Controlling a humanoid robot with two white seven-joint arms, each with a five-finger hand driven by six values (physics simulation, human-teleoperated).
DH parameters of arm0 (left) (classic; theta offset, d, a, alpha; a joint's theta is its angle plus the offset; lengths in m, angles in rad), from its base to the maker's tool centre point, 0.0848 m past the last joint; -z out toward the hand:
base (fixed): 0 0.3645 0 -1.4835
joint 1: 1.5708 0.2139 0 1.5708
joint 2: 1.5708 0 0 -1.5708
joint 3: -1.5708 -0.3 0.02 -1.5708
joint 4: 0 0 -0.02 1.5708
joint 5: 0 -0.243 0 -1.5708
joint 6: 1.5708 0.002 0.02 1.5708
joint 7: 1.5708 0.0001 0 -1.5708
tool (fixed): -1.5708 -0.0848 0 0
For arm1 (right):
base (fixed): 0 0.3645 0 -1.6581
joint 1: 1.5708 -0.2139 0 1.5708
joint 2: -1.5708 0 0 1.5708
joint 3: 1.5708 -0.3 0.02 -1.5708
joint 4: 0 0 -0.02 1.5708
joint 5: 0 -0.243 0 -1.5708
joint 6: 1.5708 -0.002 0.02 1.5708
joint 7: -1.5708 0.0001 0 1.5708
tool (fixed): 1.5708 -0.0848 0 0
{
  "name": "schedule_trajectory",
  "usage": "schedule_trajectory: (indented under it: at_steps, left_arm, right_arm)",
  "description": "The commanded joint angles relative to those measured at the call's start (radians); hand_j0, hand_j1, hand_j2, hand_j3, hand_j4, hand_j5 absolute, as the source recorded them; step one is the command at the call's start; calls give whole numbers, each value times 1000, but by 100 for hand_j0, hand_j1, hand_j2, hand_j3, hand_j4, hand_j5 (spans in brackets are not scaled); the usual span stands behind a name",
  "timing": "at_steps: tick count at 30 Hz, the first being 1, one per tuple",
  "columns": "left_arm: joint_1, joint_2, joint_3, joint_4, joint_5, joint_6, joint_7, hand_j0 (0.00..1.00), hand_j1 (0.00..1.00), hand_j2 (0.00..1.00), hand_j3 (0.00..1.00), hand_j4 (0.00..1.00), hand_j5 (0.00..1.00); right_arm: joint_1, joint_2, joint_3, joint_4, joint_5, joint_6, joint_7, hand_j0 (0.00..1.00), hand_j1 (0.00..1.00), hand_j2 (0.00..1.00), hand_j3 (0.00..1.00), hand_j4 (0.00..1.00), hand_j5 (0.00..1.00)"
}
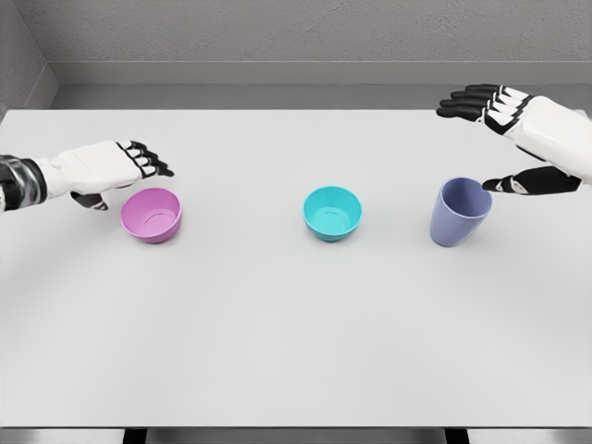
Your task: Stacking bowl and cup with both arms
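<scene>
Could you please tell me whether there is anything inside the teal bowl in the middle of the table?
The teal bowl looks empty: its inner wall and bottom show, holding nothing. Its near inner wall is hidden behind the rim.

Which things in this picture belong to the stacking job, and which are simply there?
Belonging to the job:
pink bowl
teal bowl
blue cup
left hand, open beside the pink bowl
right hand, open by the blue cup

Simply there:
white table, which only bears them
grey wall behind
</scene>
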Motion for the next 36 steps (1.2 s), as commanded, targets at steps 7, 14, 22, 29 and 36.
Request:
schedule_trajectory:
  at_steps: [7,14,22,29,36]
  left_arm:
    - [-2,0,-20,-8,0,2,-23,100,100,100,100,100,100]
    - [3,-3,-23,-50,16,2,-22,100,100,100,100,100,100]
    - [5,0,-57,-79,14,2,-23,100,100,100,100,100,100]
    - [5,0,-59,-79,11,2,-25,100,100,100,100,100,100]
    - [0,0,-71,-79,8,2,-25,100,100,100,100,100,100]
  right_arm:
    - [2,3,-1,0,-6,1,-1,100,100,100,100,100,100]
    - [2,1,-1,1,-7,1,-1,100,100,100,100,100,100]
    - [2,1,-1,1,-6,1,-1,100,100,100,100,100,100]
    - [2,1,-1,0,-6,1,-1,100,100,100,100,100,100]
    - [2,0,-1,1,-6,1,-1,100,100,100,100,100,100]
